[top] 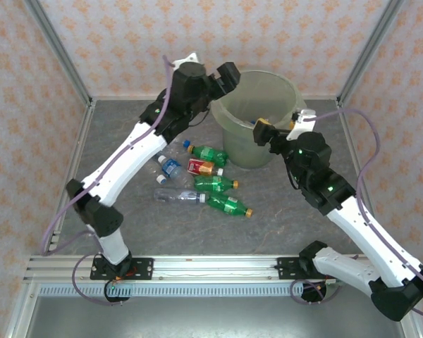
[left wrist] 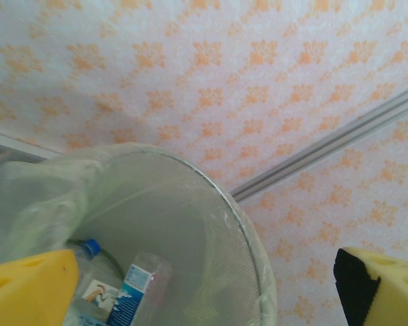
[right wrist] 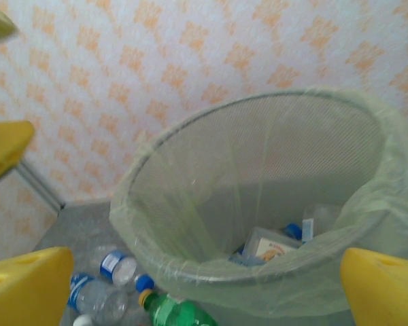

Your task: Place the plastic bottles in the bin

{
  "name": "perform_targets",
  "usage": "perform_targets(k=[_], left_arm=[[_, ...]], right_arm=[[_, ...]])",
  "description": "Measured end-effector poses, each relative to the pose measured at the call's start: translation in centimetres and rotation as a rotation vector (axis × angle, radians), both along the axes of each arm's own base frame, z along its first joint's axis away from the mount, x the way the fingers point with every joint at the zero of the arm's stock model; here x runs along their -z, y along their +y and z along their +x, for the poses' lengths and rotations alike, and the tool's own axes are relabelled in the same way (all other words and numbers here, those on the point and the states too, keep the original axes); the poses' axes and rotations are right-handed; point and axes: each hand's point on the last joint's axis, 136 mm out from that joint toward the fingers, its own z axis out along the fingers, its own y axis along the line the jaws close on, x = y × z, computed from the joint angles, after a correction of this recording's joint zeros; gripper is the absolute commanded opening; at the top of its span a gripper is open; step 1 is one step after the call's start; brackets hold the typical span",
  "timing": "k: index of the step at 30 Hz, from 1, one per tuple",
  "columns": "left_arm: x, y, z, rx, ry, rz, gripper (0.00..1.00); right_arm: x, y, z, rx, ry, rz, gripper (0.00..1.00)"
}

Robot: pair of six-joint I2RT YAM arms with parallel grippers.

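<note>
Inside, the bin (right wrist: 258,156) holds clear blue-labelled bottles (right wrist: 268,246), while left claw (left wrist: 204,292) and right claw (right wrist: 207,292) gape empty at its rim.

Readable text: none.
Blue-labelled bottle (left wrist: 132,288) inside the bin (left wrist: 183,210): label print too blurred to read.
Red-labelled bottle (top: 199,166) left of bin: lettering too small.

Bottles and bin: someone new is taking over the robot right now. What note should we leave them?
Left gripper: open, empty, over the bin.
Right gripper: open, empty, at the bin's near right side.
Done: at least two blue-labelled bottles lie inside the bin.
To do: green bottles, a red-labelled bottle and clear bottles lie on the table beside the bin.
</note>
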Motion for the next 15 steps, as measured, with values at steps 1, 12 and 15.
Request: perform_targets(k=[1,12,15], left_arm=[[0.1,1.0,-0.4,-0.015,0.001,0.002,0.99],[6.6,9.2,-5.6,-0.163,0.087,0.056,0.99],[7.2,10.8,-7.4,-0.186,0.08,0.058,0.99]], right_arm=[[0.5,0.5,0.0,-0.024,0.015,-0.013,1.0],[6.3,7.2,-1.8,-0.301,0.196,-0.136,0.95],[8.5,9.4,-2.7,-0.369,0.251,-0.187,0.93]])
